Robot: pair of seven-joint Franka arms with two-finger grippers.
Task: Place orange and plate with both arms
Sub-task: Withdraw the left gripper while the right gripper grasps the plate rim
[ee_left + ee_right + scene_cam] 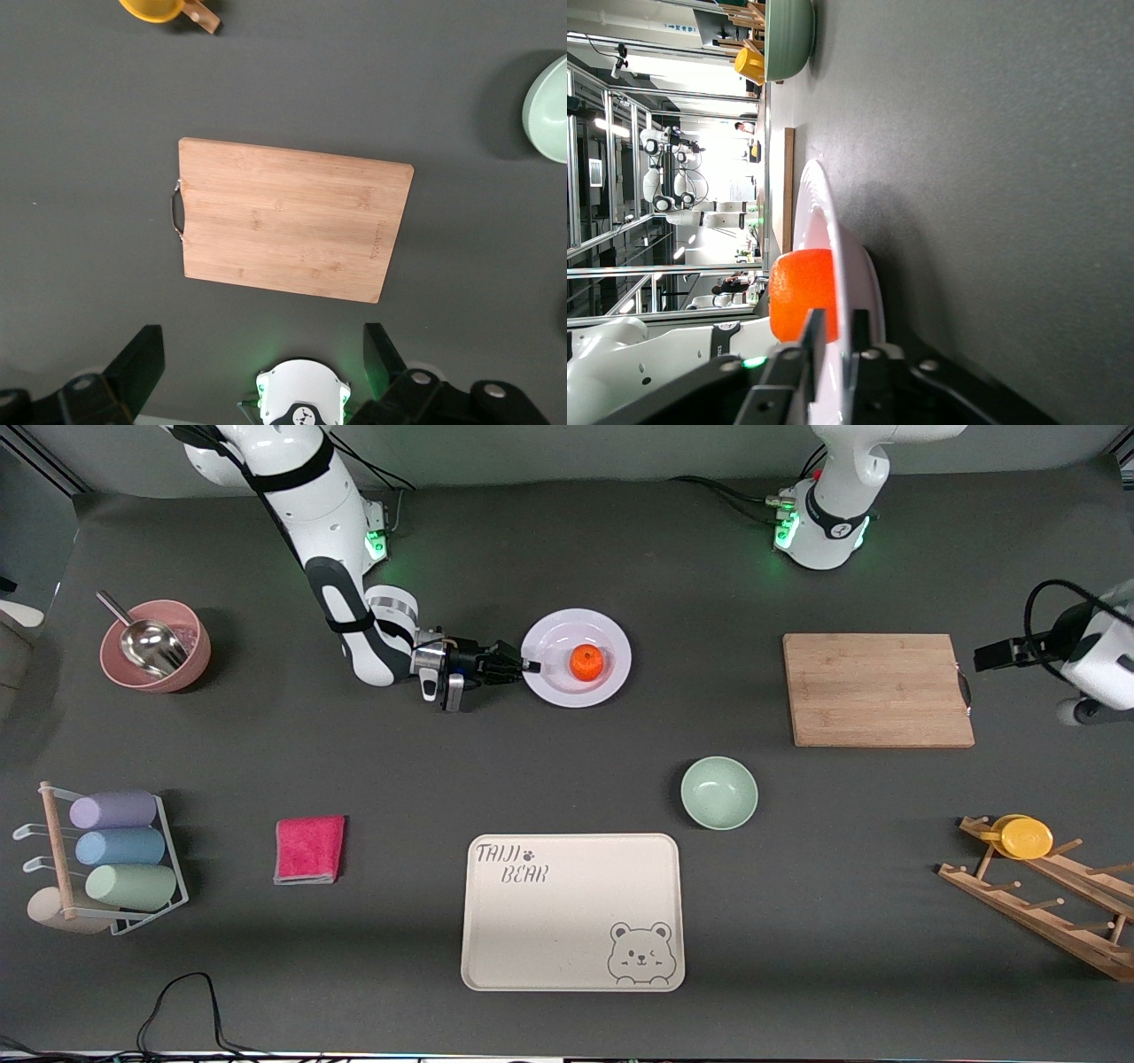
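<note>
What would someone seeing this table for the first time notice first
The bright orange catches the eye first, sitting on the white plate in front of the right arm's base. The right gripper is shut on that plate's rim at the right arm's end. The left gripper waits open, high over the wooden cutting board.

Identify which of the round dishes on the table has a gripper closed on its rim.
The plate, white with the orange on it; the right gripper pinches its rim. The pink bowl and green bowl stand untouched.
</note>
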